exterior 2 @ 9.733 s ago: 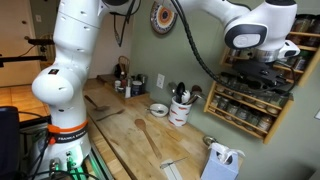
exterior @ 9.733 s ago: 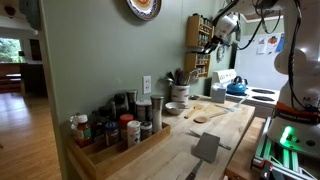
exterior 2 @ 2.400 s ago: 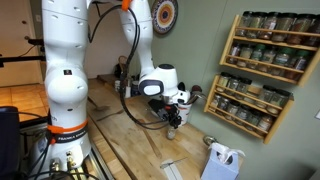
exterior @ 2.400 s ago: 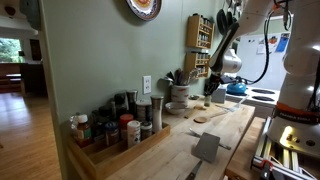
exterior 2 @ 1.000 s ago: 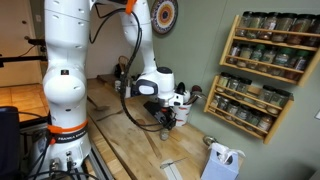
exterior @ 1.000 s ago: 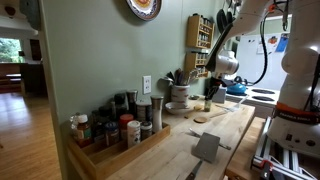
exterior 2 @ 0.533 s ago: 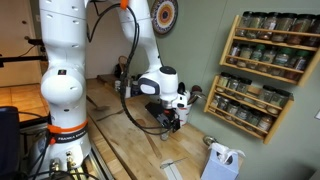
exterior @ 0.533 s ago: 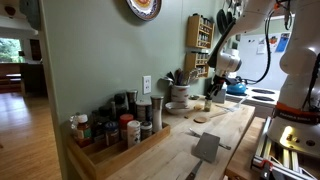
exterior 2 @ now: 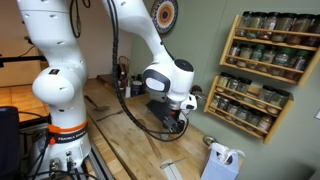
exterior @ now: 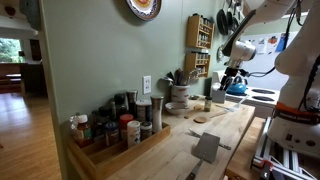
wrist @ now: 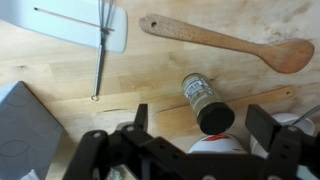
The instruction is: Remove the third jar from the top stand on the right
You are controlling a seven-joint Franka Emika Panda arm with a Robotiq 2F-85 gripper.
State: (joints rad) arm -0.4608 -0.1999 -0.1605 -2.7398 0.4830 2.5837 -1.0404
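Wrist view: jar [wrist: 203,100] now sits freed on counter [wrist: 60,65], jaws lifted apart.

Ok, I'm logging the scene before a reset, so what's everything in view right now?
Spice jar: one, black lid, on the counter.
Wooden spoon: one, light brown, counter beyond the jar.
Spatula: one, metal, counter.
Spice racks: two, light wood, on the wall, tiers of small jars.
Crate: one, wooden, holds larger bottles, counter by the wall.
Kettle: one, blue, far end.
Arm: one, white.
Fingers: two, black, open, either side of the jar.
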